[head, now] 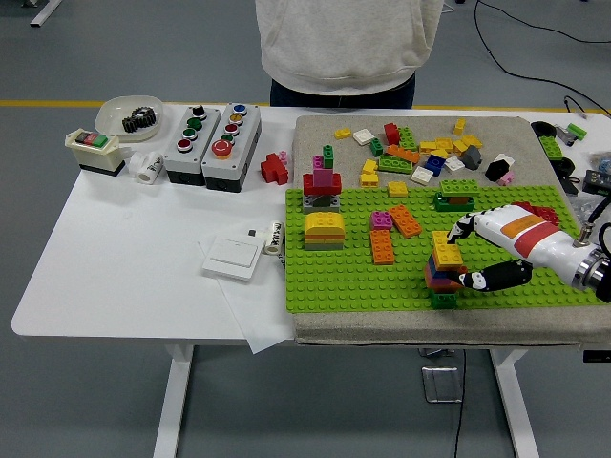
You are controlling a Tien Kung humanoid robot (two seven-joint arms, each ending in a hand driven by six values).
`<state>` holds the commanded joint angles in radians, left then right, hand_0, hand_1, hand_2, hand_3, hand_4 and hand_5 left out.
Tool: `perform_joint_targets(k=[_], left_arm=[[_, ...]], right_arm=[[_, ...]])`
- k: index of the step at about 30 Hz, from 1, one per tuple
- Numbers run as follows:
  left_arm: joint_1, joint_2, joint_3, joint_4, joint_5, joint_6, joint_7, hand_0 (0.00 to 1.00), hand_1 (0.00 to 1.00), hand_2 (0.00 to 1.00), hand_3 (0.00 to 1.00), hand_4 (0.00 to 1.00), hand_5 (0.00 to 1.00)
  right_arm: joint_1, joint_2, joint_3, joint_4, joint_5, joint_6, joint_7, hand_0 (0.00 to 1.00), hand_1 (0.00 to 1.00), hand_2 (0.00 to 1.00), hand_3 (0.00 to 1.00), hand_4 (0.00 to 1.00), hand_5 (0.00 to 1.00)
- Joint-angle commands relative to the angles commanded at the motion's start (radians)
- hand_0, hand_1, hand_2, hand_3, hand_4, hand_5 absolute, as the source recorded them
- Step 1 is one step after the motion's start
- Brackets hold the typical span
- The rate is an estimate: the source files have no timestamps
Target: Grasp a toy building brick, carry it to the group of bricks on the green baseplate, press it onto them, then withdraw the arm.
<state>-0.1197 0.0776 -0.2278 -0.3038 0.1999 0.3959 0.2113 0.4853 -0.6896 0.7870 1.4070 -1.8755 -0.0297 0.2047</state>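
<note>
On the baseplate's near right, your right hand [466, 250] wraps a small brick stack [443, 272]: a fingertip [457, 230] lies at the far side of the yellow brick [447, 248] on top, and the thumb [492, 278] reaches in low along the stack's near right side. The hand is opening around that yellow brick, which sits seated on the stack's coloured layers. The stack stands on the green baseplate [353, 277], near its front edge. Left of it lie an orange brick [382, 247] and a pink one [381, 219] beside a second orange piece [405, 220]; further left stand a yellow block [324, 230] and a red-and-pink tower [323, 185]. Loose bricks [415, 148] are scattered on the grey mat [315, 129] beyond the plate. On the white table [134, 248] to the left you see two button boxes [210, 134], a bowl [129, 117] and a white switch plate [233, 258]. A person [339, 43] in a pale sweatshirt stands at the far side; no hands show.
</note>
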Motion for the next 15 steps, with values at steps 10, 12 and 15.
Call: perform_joint_targets(k=[10, 12, 15], left_arm=[[-0.002, 0.001, 0.002, 0.0, -0.004, 0.0, -0.002, 0.739, 0.725, 0.721, 0.589, 0.639, 0.663], [-0.002, 0.0, 0.002, 0.0, -0.003, 0.0, -0.002, 0.739, 0.725, 0.721, 0.589, 0.639, 0.663], [-0.002, 0.0, 0.001, 0.0, -0.002, 0.0, -0.002, 0.739, 0.725, 0.719, 0.589, 0.639, 0.663]], right_arm=[[0.001, 0.003, 0.004, -0.004, -0.003, 0.004, -0.009, 0.707, 0.722, 0.8, 0.799, 0.862, 0.443], [-0.001, 0.003, 0.007, -0.002, -0.005, 0.004, -0.01, 0.707, 0.722, 0.8, 0.799, 0.862, 0.443], [-0.006, 0.003, 0.014, 0.002, -0.006, -0.001, -0.008, 0.759, 0.759, 0.836, 0.84, 0.875, 0.448]])
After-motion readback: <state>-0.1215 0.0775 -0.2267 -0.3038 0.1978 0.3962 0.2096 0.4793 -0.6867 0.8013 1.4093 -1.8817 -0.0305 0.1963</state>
